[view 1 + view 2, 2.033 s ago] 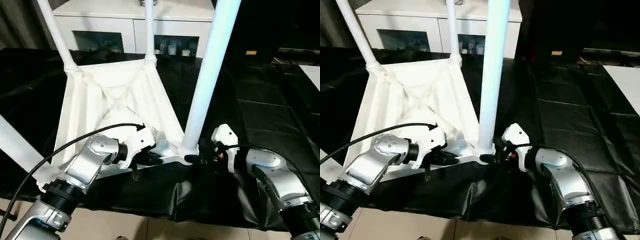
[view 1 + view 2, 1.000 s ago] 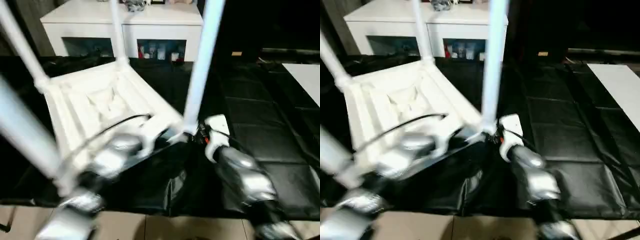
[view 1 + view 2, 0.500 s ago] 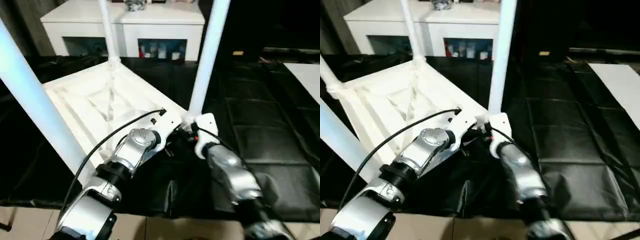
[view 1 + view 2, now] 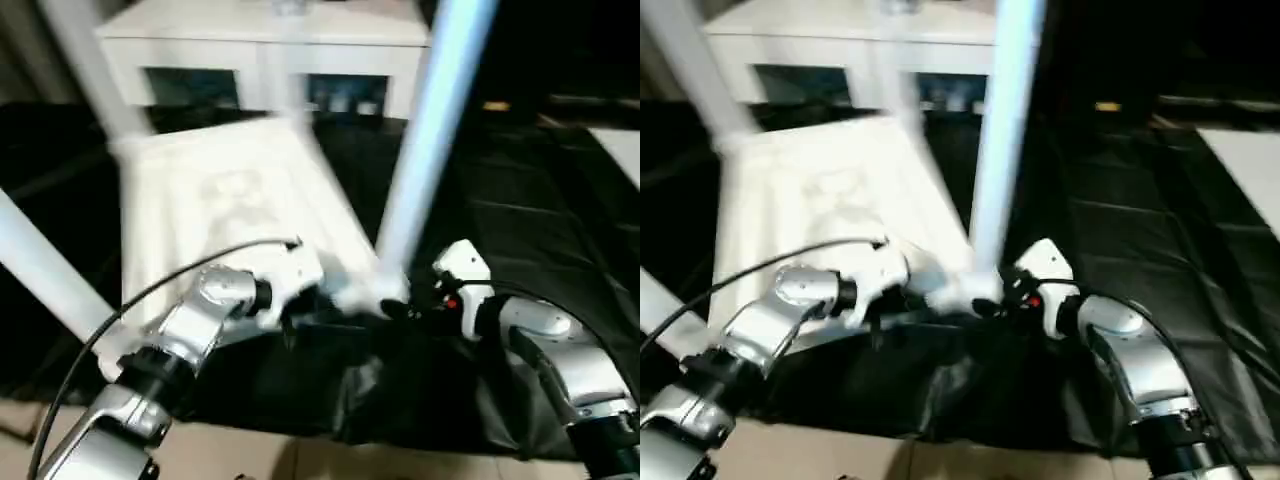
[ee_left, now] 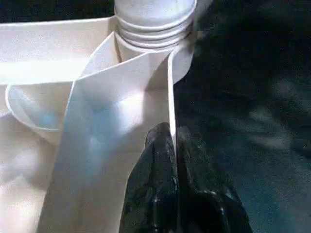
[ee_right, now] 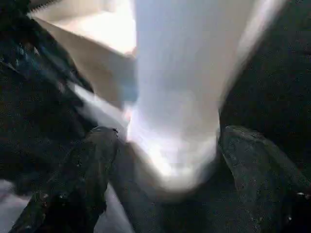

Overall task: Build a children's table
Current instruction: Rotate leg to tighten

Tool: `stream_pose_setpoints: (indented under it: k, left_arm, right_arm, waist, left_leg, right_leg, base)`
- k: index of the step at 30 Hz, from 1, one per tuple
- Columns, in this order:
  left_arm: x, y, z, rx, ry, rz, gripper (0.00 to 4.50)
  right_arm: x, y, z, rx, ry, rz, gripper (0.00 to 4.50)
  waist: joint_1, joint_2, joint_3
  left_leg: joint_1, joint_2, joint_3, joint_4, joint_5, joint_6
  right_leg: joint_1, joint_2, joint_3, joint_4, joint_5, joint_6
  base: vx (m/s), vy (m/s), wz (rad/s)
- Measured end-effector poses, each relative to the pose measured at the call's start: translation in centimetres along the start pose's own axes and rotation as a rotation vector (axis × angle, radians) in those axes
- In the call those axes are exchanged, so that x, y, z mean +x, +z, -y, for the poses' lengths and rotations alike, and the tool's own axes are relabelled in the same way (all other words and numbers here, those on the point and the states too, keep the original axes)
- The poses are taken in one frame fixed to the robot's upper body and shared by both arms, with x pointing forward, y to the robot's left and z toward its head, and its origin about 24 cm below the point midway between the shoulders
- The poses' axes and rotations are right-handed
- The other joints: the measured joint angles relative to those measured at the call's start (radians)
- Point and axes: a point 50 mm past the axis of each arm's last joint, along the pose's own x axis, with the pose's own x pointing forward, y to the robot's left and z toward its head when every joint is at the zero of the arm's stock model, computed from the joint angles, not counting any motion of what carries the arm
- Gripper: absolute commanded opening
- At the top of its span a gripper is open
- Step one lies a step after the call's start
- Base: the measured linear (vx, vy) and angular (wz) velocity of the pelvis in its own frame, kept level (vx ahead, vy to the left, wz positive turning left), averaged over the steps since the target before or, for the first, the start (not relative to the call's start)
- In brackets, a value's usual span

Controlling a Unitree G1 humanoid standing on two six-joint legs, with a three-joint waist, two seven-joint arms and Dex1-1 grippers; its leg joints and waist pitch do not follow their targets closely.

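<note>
The children's table (image 4: 230, 215) lies upside down on the black-covered bench (image 4: 560, 210), its ribbed underside facing up and its white legs standing upward from the corners. The nearest leg (image 4: 425, 140) rises from the near corner on the robot's right side; another leg (image 4: 40, 275) crosses the picture's left edge at a slant, and a third (image 4: 90, 60) stands at the far corner (the head views are smeared, so finer detail of the ribs is hard to make out).

The left hand (image 5: 174, 145) is pinched shut on the thin upright rim of the table's top, one black finger on each side of the wall, just beside the ringed socket (image 5: 154, 22) where a leg screws in. In the head view the left hand (image 4: 300, 318) sits at the near edge of the top, with a black cable arching over its silver forearm.

The right hand (image 6: 167, 145) is spread wide, its two fingers (image 6: 97, 160) standing on either side of the base of the nearest leg with a gap on each side, not clamping it. From above, the right hand (image 4: 400, 308) is at the foot of that leg.

Behind the bench stands a white cabinet (image 4: 270, 50) with glass-fronted compartments.
</note>
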Motion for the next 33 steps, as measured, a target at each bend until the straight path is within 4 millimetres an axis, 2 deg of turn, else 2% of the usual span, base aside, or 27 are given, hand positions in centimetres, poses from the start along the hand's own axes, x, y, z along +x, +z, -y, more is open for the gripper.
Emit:
stream_pose_setpoints:
  k: [2, 4, 19, 21, 23, 24, 27, 28, 33]
  left_arm:
    - [0.09, 0.14, 0.31, 0.008, -0.018, 0.007, 0.00]
    - [0.00, 0.01, 0.29, 0.004, -0.017, 0.000, 0.00]
    - [-0.38, 0.02, 0.28, -0.002, -0.015, -0.010, 0.00]
    - [-0.40, 0.01, 0.28, -0.003, -0.015, -0.011, 0.00]
    - [-0.39, 0.01, 0.27, -0.003, -0.014, -0.011, 0.00]
    - [-0.40, 0.01, 0.27, -0.003, -0.015, -0.011, 0.00]
    - [-0.41, 0.00, 0.27, -0.003, -0.015, -0.011, 0.00]
    - [-0.42, -0.01, 0.27, -0.003, -0.015, -0.012, 0.00]
    - [-0.47, -0.06, 0.30, -0.003, -0.015, -0.014, 0.00]
  right_arm:
    - [0.19, 0.07, -0.07, -0.005, 0.014, 0.008, 3.73]
    - [0.35, -0.03, 0.09, -0.002, 0.018, 0.000, 3.73]
    - [-0.06, -0.31, 0.20, -0.033, 0.068, -0.018, 3.73]
    - [-0.08, -0.31, 0.20, -0.033, 0.071, -0.018, 3.46]
    - [-0.07, -0.32, 0.18, -0.031, 0.076, -0.016, 3.46]
    - [-0.08, -0.32, 0.17, -0.029, 0.078, -0.016, 3.14]
    - [-0.11, -0.35, 0.20, -0.027, 0.080, -0.016, 3.02]
    - [-0.11, -0.36, 0.20, -0.027, 0.081, -0.016, 2.83]
    - [-0.17, -0.37, 0.20, -0.028, 0.088, -0.018, 2.71]
  waist:
    - [0.001, 0.000, 0.000]
    - [-0.005, -0.001, 0.000]
    - [-0.002, -0.001, 0.000]
    - [-0.002, -0.001, 0.000]
    - [-0.002, -0.001, 0.000]
    - [-0.002, -0.001, 0.000]
    - [-0.002, -0.001, 0.000]
    - [-0.002, -0.001, 0.000]
    - [-0.002, -0.001, 0.000]
  left_leg:
    - [0.000, 0.000, 0.004, 0.001, 0.000, 0.000]
    - [0.001, 0.000, 0.006, 0.002, 0.000, 0.000]
    - [0.000, 0.001, 0.005, 0.001, 0.000, 0.000]
    - [0.000, 0.001, 0.005, 0.001, 0.000, 0.000]
    - [0.000, 0.001, 0.005, 0.001, 0.000, 0.000]
    - [0.000, 0.001, 0.005, 0.001, 0.000, 0.000]
    - [0.000, 0.001, 0.005, 0.001, 0.000, 0.000]
    - [0.000, 0.001, 0.005, 0.001, 0.000, 0.000]
    - [0.000, 0.001, 0.005, 0.001, 0.000, 0.000]
  right_leg:
    - [0.000, -0.001, 0.002, 0.000, 0.000, 0.000]
    - [0.000, -0.002, 0.004, 0.000, 0.000, 0.000]
    - [0.000, -0.001, 0.002, 0.000, -0.001, 0.002]
    - [0.000, -0.001, 0.002, 0.000, -0.001, 0.002]
    - [0.000, -0.001, 0.002, 0.000, -0.001, 0.002]
    - [0.000, -0.001, 0.002, 0.000, -0.001, 0.002]
    - [0.000, -0.001, 0.002, 0.000, -0.001, 0.002]
    - [0.000, -0.001, 0.002, 0.000, -0.001, 0.002]
    - [0.000, -0.001, 0.002, 0.000, -0.001, 0.002]
  base:
    - [0.000, 0.000, 0.00]
    - [0.000, 0.000, 0.00]
    - [0.000, 0.000, 0.00]
    - [0.000, 0.000, 0.00]
    - [0.000, 0.000, 0.00]
    - [0.000, 0.000, 0.00]
    - [0.000, 0.000, 0.00]
    - [0.000, 0.000, 0.00]
    - [0.000, 0.000, 0.00]
